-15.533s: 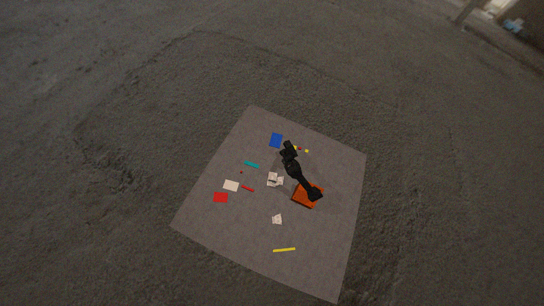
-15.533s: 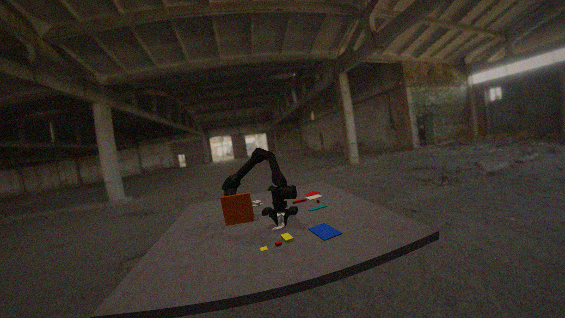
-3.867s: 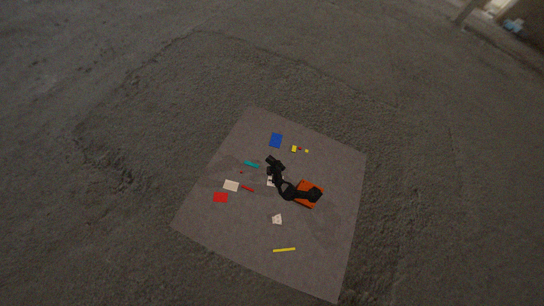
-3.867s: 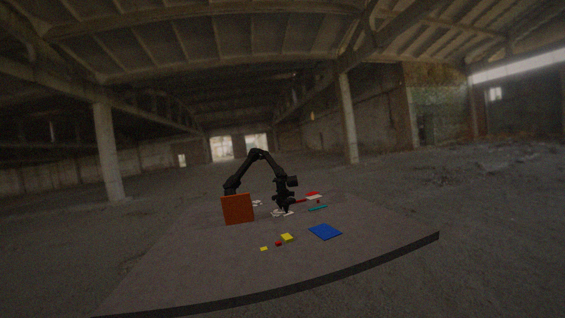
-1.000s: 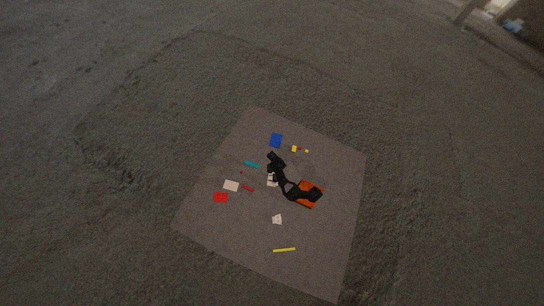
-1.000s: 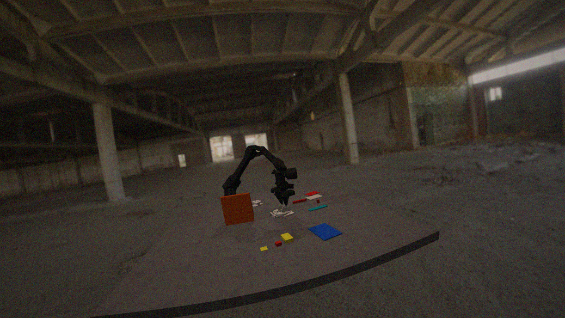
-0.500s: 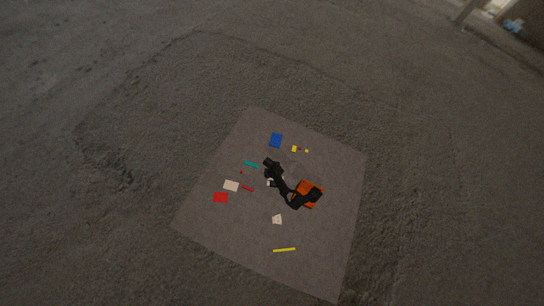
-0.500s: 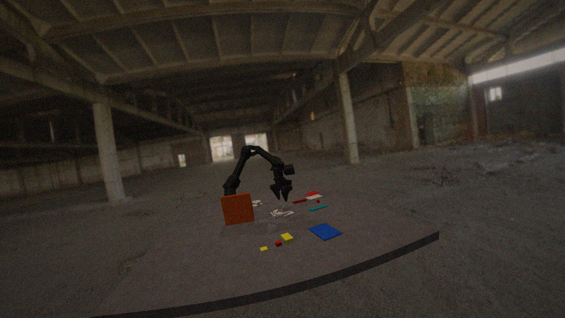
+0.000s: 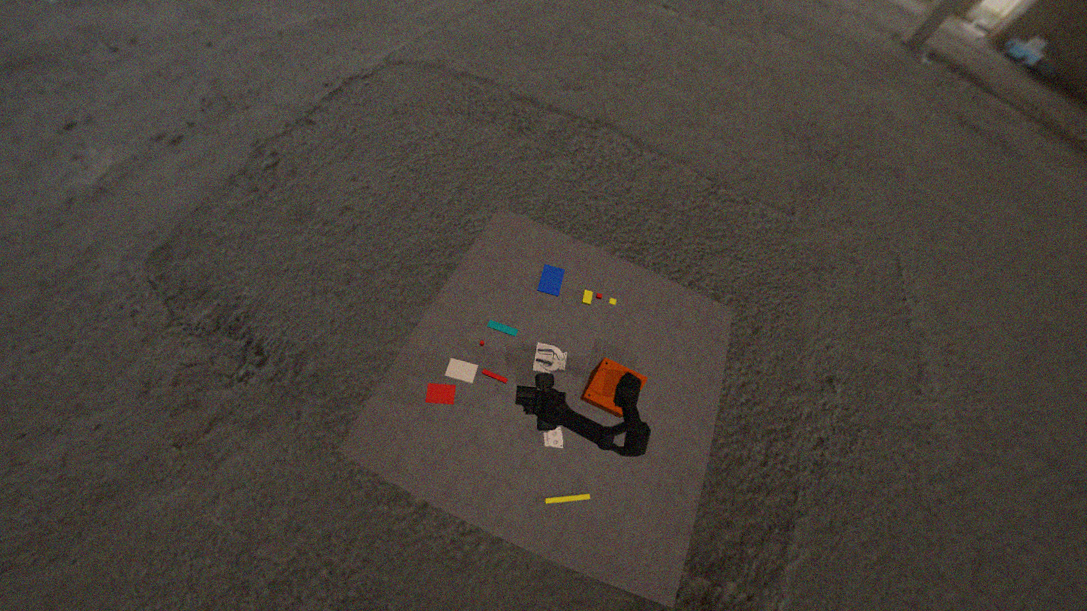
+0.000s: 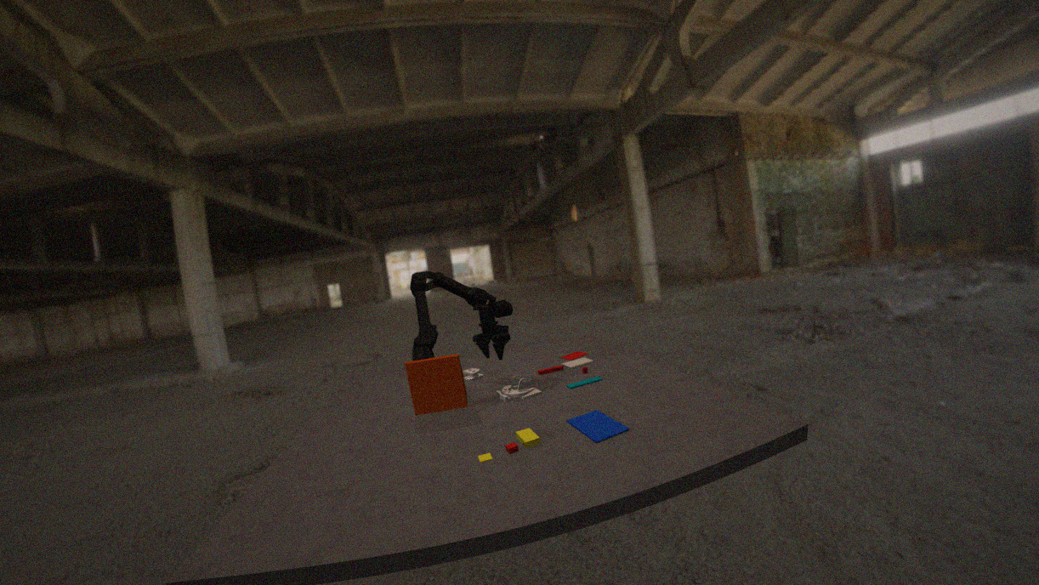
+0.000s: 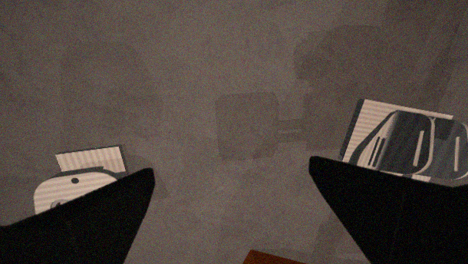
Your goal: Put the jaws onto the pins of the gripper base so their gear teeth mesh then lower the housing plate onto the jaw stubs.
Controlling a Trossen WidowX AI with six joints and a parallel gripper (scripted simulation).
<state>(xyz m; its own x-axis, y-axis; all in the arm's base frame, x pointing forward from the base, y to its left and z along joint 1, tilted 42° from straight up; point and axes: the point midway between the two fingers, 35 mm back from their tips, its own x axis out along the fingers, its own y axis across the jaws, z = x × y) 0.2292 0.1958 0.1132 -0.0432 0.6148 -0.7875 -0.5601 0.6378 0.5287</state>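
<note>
The pale gripper base lies on the floor sheet. Two pale jaws stand side by side on it, and their lower ends are hidden behind a finger in the wrist view. I cannot tell whether their teeth mesh. The housing plate is pale and rounded, with a dark hole. It lies apart from the base, overlapping a striped rectangular piece and partly hidden by the other finger. My gripper is wide open and empty, raised high between the base and the housing plate.
An orange box stands by the arm. A blue plate, small yellow and red blocks, a teal bar, a red bar, cream and red plates and a yellow bar lie around.
</note>
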